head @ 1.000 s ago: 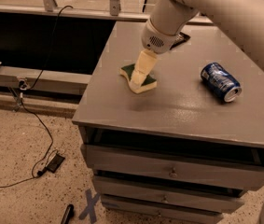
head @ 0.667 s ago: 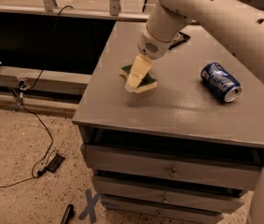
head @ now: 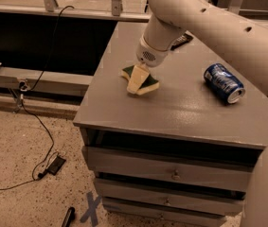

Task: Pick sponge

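Gripper on my bulky white arm points down over the left part of the grey drawer cabinet. On its flat top a blue soda can lies on its side, well to the right. The small wavy-edged sponge, dark green over pale yellow foam, sits at my gripper's tip, touching it; I cannot tell whether it is clamped.

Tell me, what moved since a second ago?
The arm came lower and a bit left, bringing the gripper down onto the sponge. The sponge still sits on the table, not lifted. The soda can lies where it was.
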Robot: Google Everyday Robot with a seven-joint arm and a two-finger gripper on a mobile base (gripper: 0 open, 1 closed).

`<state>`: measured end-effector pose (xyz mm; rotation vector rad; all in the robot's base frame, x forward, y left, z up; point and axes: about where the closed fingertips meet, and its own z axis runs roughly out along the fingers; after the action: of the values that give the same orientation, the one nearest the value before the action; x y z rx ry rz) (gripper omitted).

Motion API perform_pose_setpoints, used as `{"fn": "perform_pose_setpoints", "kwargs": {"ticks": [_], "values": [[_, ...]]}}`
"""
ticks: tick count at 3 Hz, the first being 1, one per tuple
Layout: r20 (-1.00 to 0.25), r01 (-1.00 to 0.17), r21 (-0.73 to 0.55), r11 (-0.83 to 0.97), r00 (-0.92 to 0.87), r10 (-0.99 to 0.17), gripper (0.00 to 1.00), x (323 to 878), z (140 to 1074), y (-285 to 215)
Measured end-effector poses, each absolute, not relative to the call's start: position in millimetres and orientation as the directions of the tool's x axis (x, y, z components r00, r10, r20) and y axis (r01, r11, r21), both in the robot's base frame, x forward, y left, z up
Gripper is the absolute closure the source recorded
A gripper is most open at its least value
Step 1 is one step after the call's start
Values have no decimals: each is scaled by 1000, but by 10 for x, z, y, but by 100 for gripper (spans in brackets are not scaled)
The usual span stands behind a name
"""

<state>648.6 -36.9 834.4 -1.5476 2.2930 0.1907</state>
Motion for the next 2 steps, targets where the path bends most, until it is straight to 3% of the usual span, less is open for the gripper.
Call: {"fn": "perform_pose_setpoints", "kwargs": {"ticks": [2], "values": [[-384, -935, -100, 340, -279, -880, 95, 6400, 8734, -288]]}}
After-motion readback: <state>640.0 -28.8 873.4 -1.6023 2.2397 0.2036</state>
